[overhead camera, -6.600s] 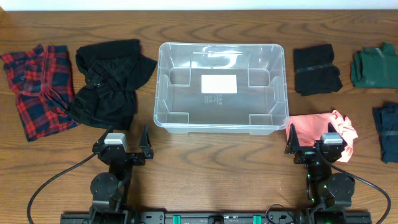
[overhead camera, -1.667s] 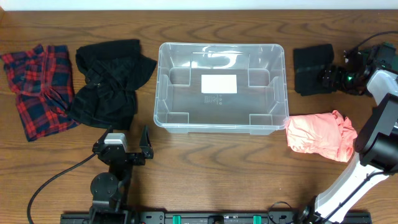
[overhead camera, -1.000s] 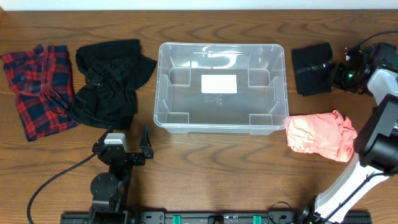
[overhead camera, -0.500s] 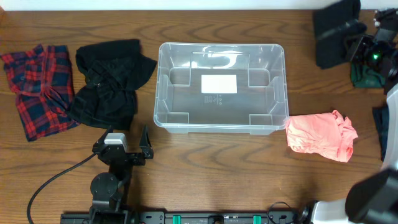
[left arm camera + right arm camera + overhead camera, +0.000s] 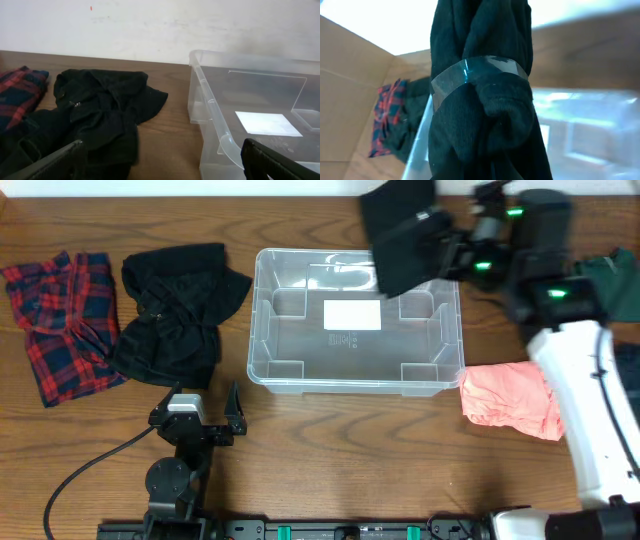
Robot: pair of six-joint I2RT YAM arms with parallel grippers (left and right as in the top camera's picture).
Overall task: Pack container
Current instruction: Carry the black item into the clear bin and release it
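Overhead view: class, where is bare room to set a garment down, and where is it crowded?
The container floor is bare apart from its white label. Bare wood lies in front of it, between the left gripper and the pink garment. Crowded: the left side, where the black garment and plaid garment lie side by side.

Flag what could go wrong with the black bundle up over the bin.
1. The black taped bundle appears above the back rim of the container, not its middle; released now, it might catch the rim and land outside.
2. The right tool grips it at one edge, so it could swing or slip.
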